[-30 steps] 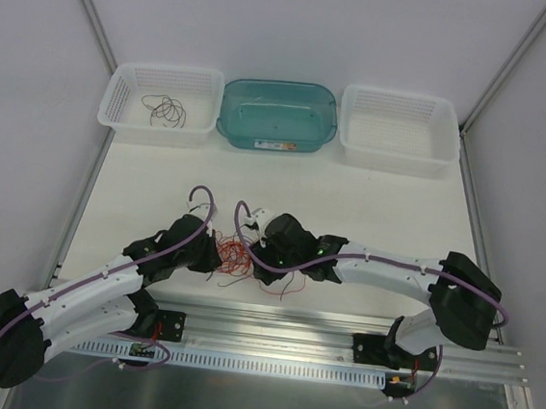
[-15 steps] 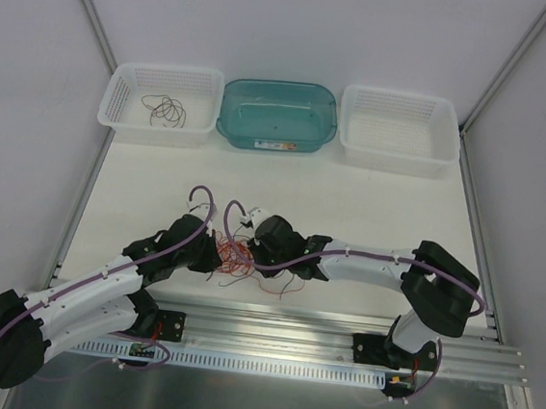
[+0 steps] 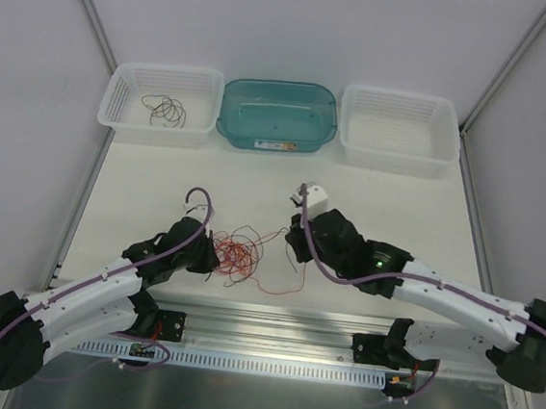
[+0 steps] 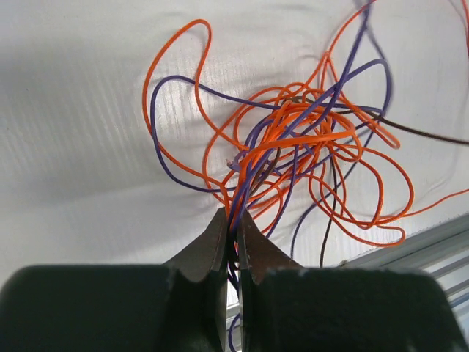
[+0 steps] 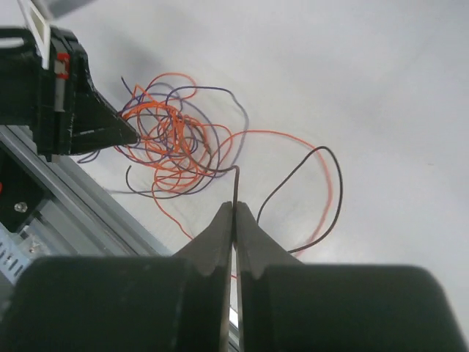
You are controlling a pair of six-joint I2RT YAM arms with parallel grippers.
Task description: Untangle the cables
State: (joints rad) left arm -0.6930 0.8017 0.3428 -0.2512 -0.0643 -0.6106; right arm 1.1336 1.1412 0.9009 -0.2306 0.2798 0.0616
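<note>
Orange, purple and dark hair-thin cables (image 4: 293, 150) run straight into the left end effector (image 4: 232, 218). Its fingers are pressed almost together, pinching a bundle of strands at the near edge of the tangle. The right end effector (image 5: 234, 207) is closed just as tightly, its tips clamped on a single dark strand (image 5: 236, 180). That strand rises from the fingertips, bends and leads off into the same knot. The tangle lies on the white bench (image 3: 380, 200) between the two arms, right at the left fingertips and a short way from the right ones. From it a loose orange loop and a dark loop spread out over the bench surface toward the right arm's side, and one thin orange tail trails toward the aluminium rail (image 3: 338, 329) at the near edge. Along the far edge stand three containers in a row. The white basket on the left (image 3: 117, 112) holds a small coil of dark wire (image 3: 164, 109); the teal bin (image 3: 228, 113) sits in the middle and another white basket (image 3: 352, 135) on the right.
</note>
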